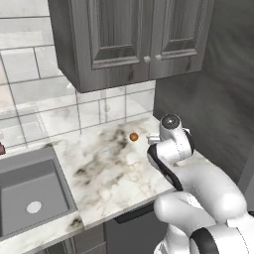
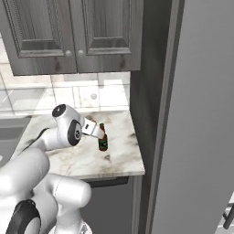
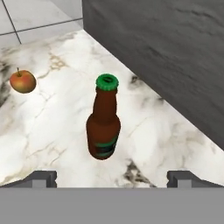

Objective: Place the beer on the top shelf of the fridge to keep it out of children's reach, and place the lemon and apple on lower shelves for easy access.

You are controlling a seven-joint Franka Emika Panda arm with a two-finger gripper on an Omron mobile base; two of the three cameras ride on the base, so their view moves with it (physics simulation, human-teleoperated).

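The beer [image 3: 103,122] stands upright on the marble desk [image 1: 109,168], near its right edge beside the dark side panel [image 3: 175,57] — green cap up, label facing the hand camera. The end effector [image 3: 111,177] hovers just before the bottle with jaws spread wide, touching nothing; the bottle sits between the two fingertips' lines. The apple [image 3: 22,81] rests on the desk well apart from the beer, toward the tiled back edge. The fridge [image 2: 201,128] door — flat and grey — stands closed right of the desk.
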